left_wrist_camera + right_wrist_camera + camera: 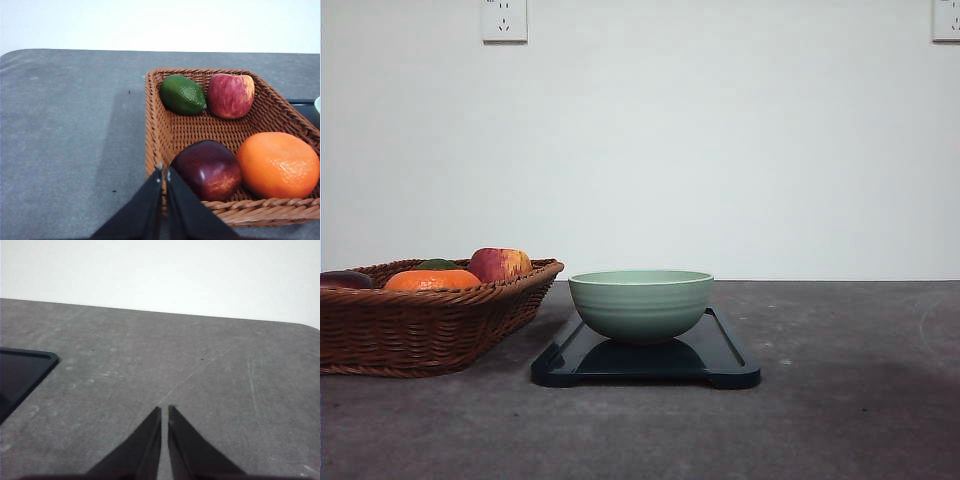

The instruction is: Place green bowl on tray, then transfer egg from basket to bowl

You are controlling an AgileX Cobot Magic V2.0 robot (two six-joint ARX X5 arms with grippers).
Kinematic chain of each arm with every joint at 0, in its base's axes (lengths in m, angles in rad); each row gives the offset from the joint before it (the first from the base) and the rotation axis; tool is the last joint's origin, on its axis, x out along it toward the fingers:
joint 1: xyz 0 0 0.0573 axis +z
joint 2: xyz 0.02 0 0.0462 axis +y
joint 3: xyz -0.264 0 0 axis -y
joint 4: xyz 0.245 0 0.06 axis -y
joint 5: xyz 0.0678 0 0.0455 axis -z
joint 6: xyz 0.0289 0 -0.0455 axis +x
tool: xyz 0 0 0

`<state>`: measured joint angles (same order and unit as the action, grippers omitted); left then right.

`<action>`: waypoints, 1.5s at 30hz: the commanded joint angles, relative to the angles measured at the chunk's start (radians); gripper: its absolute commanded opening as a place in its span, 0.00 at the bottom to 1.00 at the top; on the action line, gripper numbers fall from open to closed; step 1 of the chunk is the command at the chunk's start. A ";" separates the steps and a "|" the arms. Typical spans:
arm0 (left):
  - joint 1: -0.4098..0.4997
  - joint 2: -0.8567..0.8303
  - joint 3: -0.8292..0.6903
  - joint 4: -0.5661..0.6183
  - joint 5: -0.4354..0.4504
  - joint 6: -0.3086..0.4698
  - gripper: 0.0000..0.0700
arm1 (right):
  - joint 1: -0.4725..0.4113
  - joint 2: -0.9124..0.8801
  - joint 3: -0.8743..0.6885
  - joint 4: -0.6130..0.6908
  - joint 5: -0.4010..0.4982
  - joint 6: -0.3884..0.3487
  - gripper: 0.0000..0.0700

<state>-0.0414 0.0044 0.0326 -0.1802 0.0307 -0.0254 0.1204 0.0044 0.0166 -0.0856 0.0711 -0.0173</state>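
Grey table point(840, 420): green bowl point(640, 303) on tray point(725, 365), no labels; both grippers point(164, 172) point(165, 410) closed, empty.

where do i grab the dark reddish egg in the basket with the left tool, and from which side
Take the egg across its rounded middle, coming down from above. It lies in a basket corner, the woven wall close on one side and the orange close on the other, so a sideways approach looks blocked. The left tool is shut, so open it first.
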 commanded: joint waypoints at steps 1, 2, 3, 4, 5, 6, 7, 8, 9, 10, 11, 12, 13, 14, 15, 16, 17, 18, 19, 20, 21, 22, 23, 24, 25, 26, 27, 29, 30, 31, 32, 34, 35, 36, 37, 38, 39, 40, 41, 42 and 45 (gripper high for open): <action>0.002 -0.001 -0.019 -0.006 -0.002 0.010 0.00 | 0.002 -0.001 -0.005 0.011 -0.002 0.017 0.02; 0.002 -0.001 -0.019 -0.006 -0.002 0.010 0.00 | 0.001 -0.001 -0.005 0.011 -0.002 0.017 0.02; 0.002 -0.001 -0.019 -0.006 -0.002 0.010 0.00 | 0.001 -0.001 -0.005 0.011 -0.002 0.017 0.02; 0.002 -0.001 -0.019 -0.006 -0.002 0.010 0.00 | 0.002 -0.001 -0.005 0.011 -0.002 0.017 0.02; 0.002 -0.001 -0.019 -0.006 -0.002 0.010 0.00 | 0.002 -0.001 -0.005 0.011 -0.002 0.017 0.02; 0.002 -0.001 -0.019 -0.006 -0.002 0.010 0.00 | 0.001 -0.001 -0.005 0.011 -0.002 0.017 0.02; 0.002 -0.001 -0.019 -0.006 -0.002 0.010 0.00 | 0.001 -0.001 -0.005 0.011 -0.002 0.017 0.02; 0.002 -0.001 -0.019 -0.006 -0.002 0.010 0.00 | 0.001 -0.001 -0.005 0.011 -0.002 0.017 0.02; 0.002 -0.001 -0.019 -0.006 -0.002 0.010 0.00 | 0.001 -0.001 -0.005 0.011 -0.002 0.017 0.02; 0.002 -0.001 -0.019 -0.006 -0.002 0.010 0.00 | 0.001 -0.001 -0.005 0.011 -0.002 0.017 0.02; 0.002 -0.001 -0.019 -0.006 -0.002 0.010 0.00 | 0.001 -0.001 -0.005 0.011 -0.002 0.017 0.02; 0.002 -0.001 -0.019 -0.006 -0.002 0.010 0.00 | 0.001 -0.001 -0.005 0.011 -0.002 0.017 0.02; 0.002 -0.001 -0.019 -0.006 -0.002 0.010 0.00 | 0.001 -0.001 -0.005 0.011 -0.002 0.017 0.02; 0.002 -0.001 -0.019 -0.006 -0.002 0.010 0.00 | 0.001 -0.001 -0.005 0.011 -0.002 0.017 0.02; 0.002 -0.001 -0.019 -0.006 -0.002 0.010 0.00 | 0.001 -0.001 -0.005 0.011 -0.002 0.017 0.02; 0.002 -0.001 -0.019 -0.006 -0.002 0.010 0.00 | 0.001 -0.001 -0.005 0.011 -0.002 0.017 0.02; 0.002 -0.001 -0.019 -0.006 -0.002 0.010 0.00 | 0.001 -0.001 -0.005 0.011 -0.002 0.017 0.02; 0.002 -0.001 -0.019 -0.006 -0.002 0.010 0.00 | 0.001 -0.001 -0.005 0.011 -0.002 0.017 0.02; 0.002 -0.001 -0.019 -0.006 -0.002 0.010 0.00 | 0.001 -0.001 -0.005 0.011 -0.002 0.017 0.02; 0.002 -0.001 -0.019 -0.006 -0.002 0.010 0.00 | 0.001 -0.001 -0.005 0.011 -0.002 0.017 0.02; 0.002 -0.001 -0.019 -0.006 -0.002 0.010 0.00 | 0.001 -0.001 -0.005 0.011 -0.002 0.017 0.02; 0.002 -0.001 -0.019 -0.006 -0.002 0.010 0.00 | 0.001 -0.001 -0.005 0.011 -0.002 0.017 0.02; 0.002 -0.001 -0.019 -0.006 -0.002 0.010 0.00 | 0.001 -0.001 -0.005 0.011 -0.002 0.017 0.02; 0.002 -0.001 -0.019 -0.006 -0.002 0.010 0.00 | 0.002 -0.001 -0.005 0.011 -0.002 0.017 0.02; 0.002 -0.001 -0.019 -0.006 -0.002 0.010 0.00 | 0.001 -0.001 -0.005 0.011 -0.002 0.017 0.02; 0.002 -0.001 -0.019 -0.006 -0.002 0.010 0.00 | 0.001 -0.001 -0.005 0.011 -0.002 0.017 0.02; 0.002 -0.001 -0.019 -0.006 -0.002 0.010 0.00 | 0.001 -0.001 -0.005 0.011 -0.002 0.017 0.02; 0.002 -0.001 -0.019 -0.006 -0.002 0.010 0.00 | 0.001 -0.001 -0.005 0.011 -0.002 0.017 0.02; 0.002 -0.001 -0.019 -0.006 -0.002 0.010 0.00 | 0.001 -0.001 -0.005 0.011 -0.002 0.017 0.02; 0.002 -0.001 -0.019 -0.006 -0.002 0.010 0.00 | 0.002 -0.001 -0.005 0.011 -0.002 0.017 0.02; 0.002 -0.001 -0.019 -0.006 -0.002 0.010 0.00 | 0.002 -0.001 -0.005 0.011 -0.002 0.017 0.02; 0.002 -0.001 -0.019 -0.006 -0.002 0.010 0.00 | 0.001 -0.001 -0.005 0.011 -0.002 0.017 0.02; 0.002 -0.001 -0.019 -0.006 -0.002 0.010 0.00 | 0.001 -0.001 -0.005 0.011 -0.002 0.017 0.02; 0.002 -0.001 -0.019 -0.006 -0.002 0.010 0.00 | 0.001 -0.001 -0.005 0.011 -0.002 0.017 0.02; 0.002 -0.001 -0.019 -0.006 -0.002 0.010 0.00 | 0.001 -0.001 -0.005 0.011 -0.002 0.017 0.02; 0.002 -0.001 -0.019 -0.006 -0.002 0.010 0.00 | 0.001 -0.001 -0.005 0.011 -0.002 0.017 0.02; 0.002 -0.001 -0.019 -0.006 -0.002 0.010 0.00 | 0.001 -0.001 -0.005 0.011 -0.002 0.017 0.02; 0.002 -0.001 -0.019 -0.006 -0.002 0.010 0.00 | 0.001 -0.001 -0.005 0.011 -0.002 0.017 0.02; 0.002 -0.001 -0.019 -0.006 -0.002 0.010 0.00 | 0.001 -0.001 -0.005 0.011 -0.002 0.017 0.02; 0.002 -0.001 -0.019 -0.006 -0.002 0.010 0.00 | 0.002 -0.001 -0.005 0.011 -0.002 0.017 0.02; 0.002 -0.001 -0.019 -0.006 -0.002 0.010 0.00 | 0.001 -0.001 -0.005 0.011 -0.002 0.017 0.02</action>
<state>-0.0414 0.0044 0.0326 -0.1802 0.0307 -0.0257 0.1207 0.0044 0.0166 -0.0856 0.0711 -0.0170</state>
